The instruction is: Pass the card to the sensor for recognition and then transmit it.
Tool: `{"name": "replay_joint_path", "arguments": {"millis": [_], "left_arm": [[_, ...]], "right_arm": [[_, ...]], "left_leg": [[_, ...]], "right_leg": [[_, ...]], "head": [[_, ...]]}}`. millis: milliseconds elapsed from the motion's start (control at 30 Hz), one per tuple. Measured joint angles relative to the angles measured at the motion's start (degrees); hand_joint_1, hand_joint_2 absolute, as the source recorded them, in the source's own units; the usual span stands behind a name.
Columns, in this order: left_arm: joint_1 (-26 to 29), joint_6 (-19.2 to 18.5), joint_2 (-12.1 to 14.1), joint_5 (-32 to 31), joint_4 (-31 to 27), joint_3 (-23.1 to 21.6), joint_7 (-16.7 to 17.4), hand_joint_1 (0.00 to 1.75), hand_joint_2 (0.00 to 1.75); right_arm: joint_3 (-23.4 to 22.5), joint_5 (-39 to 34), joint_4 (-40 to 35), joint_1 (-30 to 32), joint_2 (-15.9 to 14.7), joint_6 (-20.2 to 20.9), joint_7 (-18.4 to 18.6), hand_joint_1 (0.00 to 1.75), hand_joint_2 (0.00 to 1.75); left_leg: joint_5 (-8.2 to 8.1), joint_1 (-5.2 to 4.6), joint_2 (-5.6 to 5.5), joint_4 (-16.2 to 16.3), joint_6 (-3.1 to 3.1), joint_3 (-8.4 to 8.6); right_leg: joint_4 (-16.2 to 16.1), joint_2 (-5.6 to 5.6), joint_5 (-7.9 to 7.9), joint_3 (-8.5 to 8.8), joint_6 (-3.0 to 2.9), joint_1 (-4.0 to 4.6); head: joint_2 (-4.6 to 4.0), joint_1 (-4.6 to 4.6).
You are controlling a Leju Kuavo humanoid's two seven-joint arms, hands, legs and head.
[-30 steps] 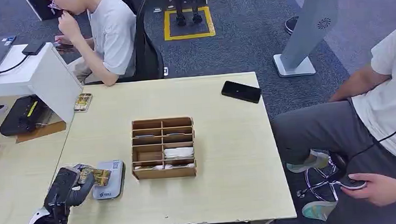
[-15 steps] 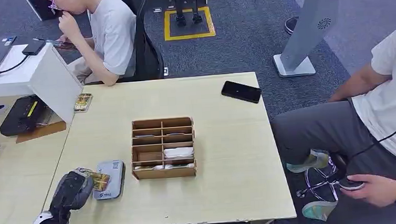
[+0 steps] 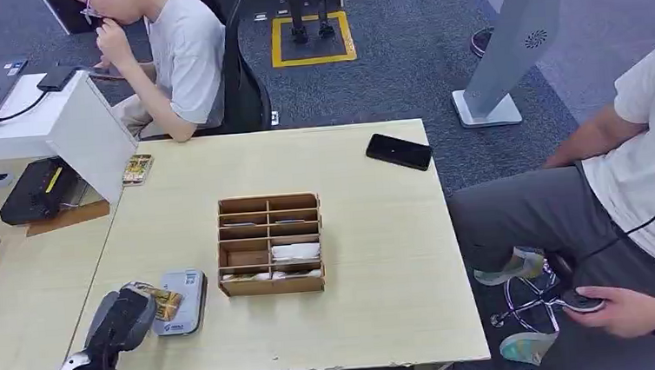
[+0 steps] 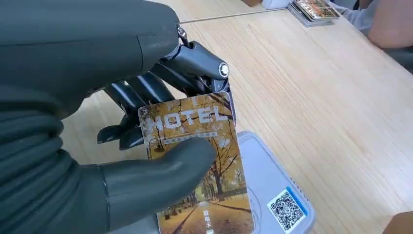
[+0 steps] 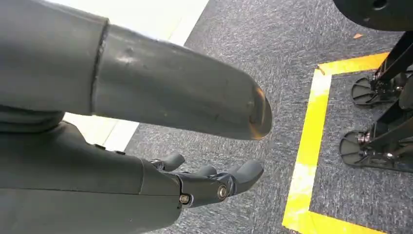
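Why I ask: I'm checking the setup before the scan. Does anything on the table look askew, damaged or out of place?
Nothing stands out. The left hand holds the hotel card over the grey sensor, and the wooden organizer sits square on the table. The phone lies slightly angled near the far edge.

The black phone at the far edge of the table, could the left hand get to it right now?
Probably not. The left hand grips the hotel card at the near left corner, over the grey sensor. The black phone lies diagonally across the table, beyond the wooden organiser.
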Motion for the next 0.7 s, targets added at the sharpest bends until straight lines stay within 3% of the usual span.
{"name": "replay_joint_path", "arguments": {"millis": [700], "left_arm": [[-0.13,-2.25,-0.15,4.81,1.12,-0.46,-1.25,1.75,1.75]], "right_arm": [[-0.42,0.26,0.0,0.14,-0.26,0.09,0.13,0.0,0.0]], "left_leg": [[0.0,0.0,0.0,0.0,0.0,0.02]], "right_leg": [[0.0,-0.01,0.0,0.02,0.0,0.0]], "head": [[0.0,0.0]]}}
